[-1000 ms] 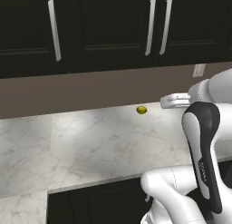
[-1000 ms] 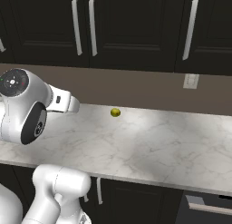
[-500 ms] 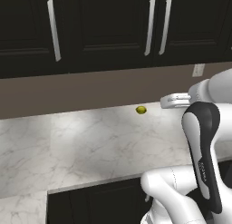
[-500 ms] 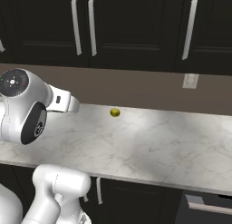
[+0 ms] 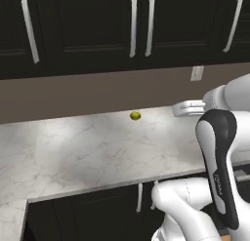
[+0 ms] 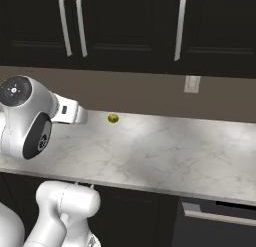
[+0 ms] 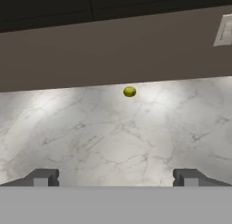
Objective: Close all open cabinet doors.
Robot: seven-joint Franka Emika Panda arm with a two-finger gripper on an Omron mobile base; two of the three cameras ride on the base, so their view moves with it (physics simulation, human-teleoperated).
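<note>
Above marble counter [image 5: 97, 152]: cabinet doors [image 5: 141, 28] upright, handles vertical, faces flush; pincer [image 7: 115, 177] spread wide, empty.

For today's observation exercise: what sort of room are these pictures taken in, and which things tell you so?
Most likely a kitchen: a marble-look counter against the wall, dark cabinet doors with silver bar handles above it, and a wall outlet over the worktop.
</note>
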